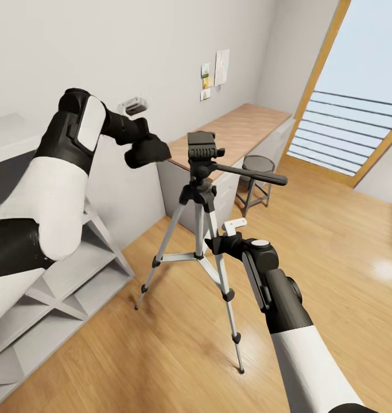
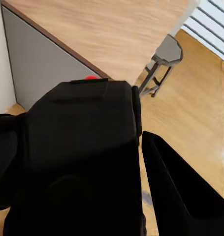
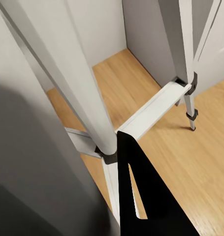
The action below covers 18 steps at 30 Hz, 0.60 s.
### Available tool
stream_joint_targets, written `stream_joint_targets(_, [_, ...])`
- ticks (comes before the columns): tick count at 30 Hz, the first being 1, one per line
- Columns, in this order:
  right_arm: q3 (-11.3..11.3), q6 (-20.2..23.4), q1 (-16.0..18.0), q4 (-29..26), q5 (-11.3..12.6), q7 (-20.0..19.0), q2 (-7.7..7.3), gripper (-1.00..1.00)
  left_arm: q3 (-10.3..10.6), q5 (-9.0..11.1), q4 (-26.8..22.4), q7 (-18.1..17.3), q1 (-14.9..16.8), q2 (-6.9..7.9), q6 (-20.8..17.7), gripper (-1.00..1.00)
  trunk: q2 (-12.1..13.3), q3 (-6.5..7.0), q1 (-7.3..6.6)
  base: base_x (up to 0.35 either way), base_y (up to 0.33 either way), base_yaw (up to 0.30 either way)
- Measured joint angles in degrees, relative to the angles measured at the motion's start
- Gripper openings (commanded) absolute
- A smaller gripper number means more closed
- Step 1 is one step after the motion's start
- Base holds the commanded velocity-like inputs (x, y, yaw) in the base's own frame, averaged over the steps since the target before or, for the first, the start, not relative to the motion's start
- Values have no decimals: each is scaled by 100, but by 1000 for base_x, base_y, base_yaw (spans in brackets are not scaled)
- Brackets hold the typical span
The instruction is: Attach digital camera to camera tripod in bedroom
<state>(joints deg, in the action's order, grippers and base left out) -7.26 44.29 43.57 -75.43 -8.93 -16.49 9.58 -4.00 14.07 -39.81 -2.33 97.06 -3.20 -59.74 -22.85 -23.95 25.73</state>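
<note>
One digital camera [image 1: 147,151], one camera tripod [image 1: 200,229]

You see a dark round stool [image 1: 257,165] just beside the wooden tabletop [image 1: 241,129]; white shelving [image 1: 58,287] stands well apart from it.

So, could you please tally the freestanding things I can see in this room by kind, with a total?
Tall silver-legged camera tripod: 1
Small black digital camera with a red dot, held in the left gripper: 1
Small dark round stool: 1
Total: 3
</note>
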Motion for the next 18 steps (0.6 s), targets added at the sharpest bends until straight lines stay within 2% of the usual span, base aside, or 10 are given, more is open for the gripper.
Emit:
stream_joint_targets(1, [0, 1, 0, -2, 0, 0, 0, -100, 5, -86, 7, 5, 46, -105, 0, -100, 1, 0, 0, 0, 0, 0])
stream_joint_targets(2, [4, 1, 0, -4, 9, 0, -6, -100, 16, -49, -4, 6, 96, -215, 0, -100, 0, 0, 0, 0, 0, 0])
stream_joint_targets(7, [6, 13, 0, -28, 62, -5, -47, -100, 16, -314, -37, 9, 124, -254, -1, -100, 1, 0, 1, 0, 0, 0])
stream_joint_targets(8, [1, 24, 0, -62, 160, -10, -131, -100, 24, -811, -78, -5, 130, -275, -2, -100, 0, 0, 0, 0, 0, 0])
stream_joint_targets(9, [-1, 34, 0, -73, 196, -10, -154, -100, 24, -1108, -126, -7, 131, -283, -2, -100, 1, 0, 1, 0, 0, 0])
stream_joint_targets(10, [-1, 36, 0, -76, 207, -10, -162, -100, 24, -1191, -155, -8, 131, -289, -2, -100, 1, 0, 1, 0, 0, 0])
stream_joint_targets(11, [-2, 38, 0, -80, 221, -11, -173, -100, 25, -1451, -215, 4, 131, -293, -3, -100, 1, 0, 0, 0, 0, 0])
stream_joint_targets(15, [-1, 41, 0, -85, 238, -11, -186, -100, 4, -1864, -396, 3, 132, -297, -5, -100, 0, 0, 0, 0, 0, 0])
stream_joint_targets(18, [0, 41, 0, -87, 241, -13, -189, -100, -27, -1947, -555, -7, 132, -301, -5, -100, 1, 0, 0, 0, 0, 0])
